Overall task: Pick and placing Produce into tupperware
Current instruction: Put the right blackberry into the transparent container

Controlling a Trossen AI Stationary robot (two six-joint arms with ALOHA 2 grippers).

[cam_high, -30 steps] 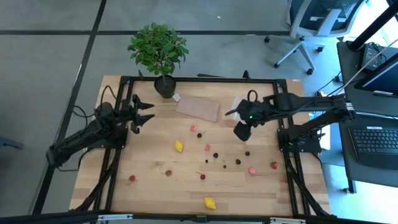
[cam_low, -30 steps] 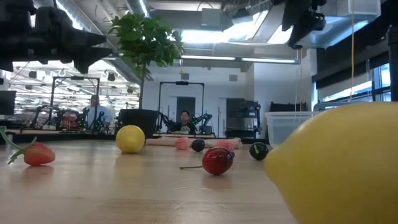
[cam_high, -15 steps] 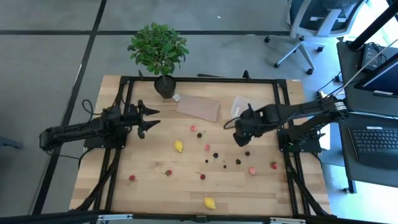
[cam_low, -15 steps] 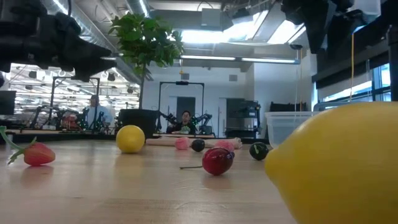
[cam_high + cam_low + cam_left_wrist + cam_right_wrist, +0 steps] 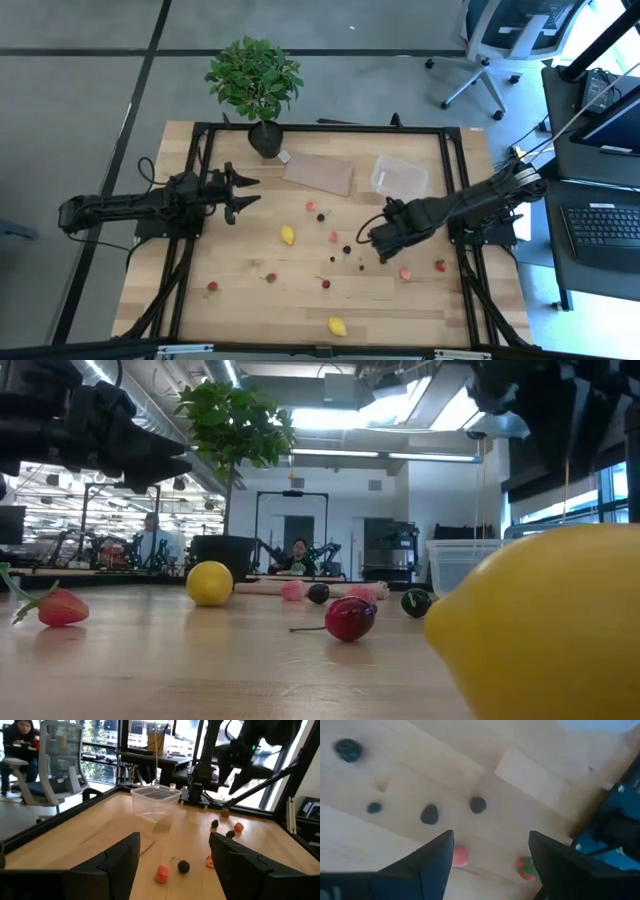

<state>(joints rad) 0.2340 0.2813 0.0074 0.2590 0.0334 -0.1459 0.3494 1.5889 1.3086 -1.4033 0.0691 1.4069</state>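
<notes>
The clear tupperware (image 5: 399, 176) stands empty on its base toward the table's far right; the left wrist view also shows this tub (image 5: 155, 802). The produce lies scattered on the wood: a lemon (image 5: 288, 235) mid-table, another lemon (image 5: 338, 326) near the near edge, red berries (image 5: 405, 273) and dark cherries (image 5: 382, 259). My right gripper (image 5: 375, 240) hovers open above the dark cherries (image 5: 478, 804), with a pink berry (image 5: 460, 856) below its fingers. My left gripper (image 5: 245, 190) hangs open over the table's left part, pointing right.
A potted plant (image 5: 262, 85) stands at the far edge, with a flat brown sheet (image 5: 320, 173) beside it. A black frame (image 5: 320, 128) runs around the table. More berries (image 5: 212, 286) lie near the left. People sit in the room beyond.
My right gripper has swung from beside the tupperware toward the near edge and a little right, ending above the dark cherries; the tub now shows uncovered. My left gripper has reached slightly farther right. No produce has moved.
</notes>
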